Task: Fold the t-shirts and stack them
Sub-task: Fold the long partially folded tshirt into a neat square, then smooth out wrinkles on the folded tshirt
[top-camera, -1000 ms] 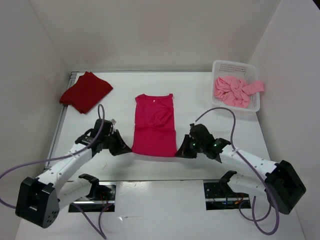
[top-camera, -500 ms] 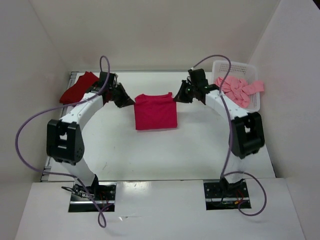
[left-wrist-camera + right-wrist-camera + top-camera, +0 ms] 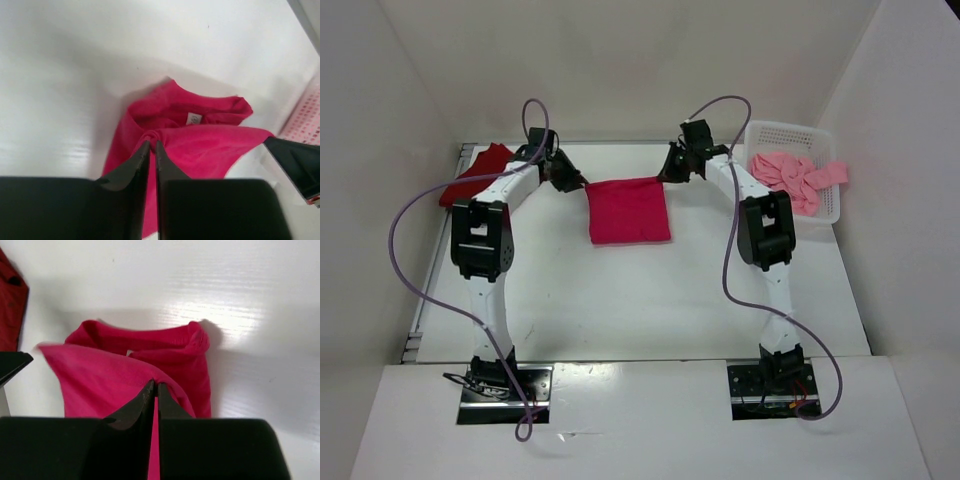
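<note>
The bright crimson-pink t-shirt (image 3: 628, 212) lies folded in half at the back middle of the table, its upper layer pulled over the collar end. My left gripper (image 3: 577, 182) pinches the upper layer's far left corner, and in the left wrist view that gripper (image 3: 152, 142) is shut on a bunch of crimson-pink cloth (image 3: 210, 145). My right gripper (image 3: 668, 172) holds the far right corner, shut on the same shirt (image 3: 100, 375). The dark red t-shirt (image 3: 480, 172) lies folded at the back left. The salmon pink t-shirt (image 3: 788, 180) lies crumpled in the basket.
The white perforated basket (image 3: 790, 130) stands at the back right against the wall. Both arms stretch far out, with purple cables arching above them. The left arm partly covers the dark red shirt. White walls close in the back and both sides.
Both grippers carried the crimson-pink shirt's near hem from the front of the table to the back, over the collar, so the shirt now lies folded in half.
</note>
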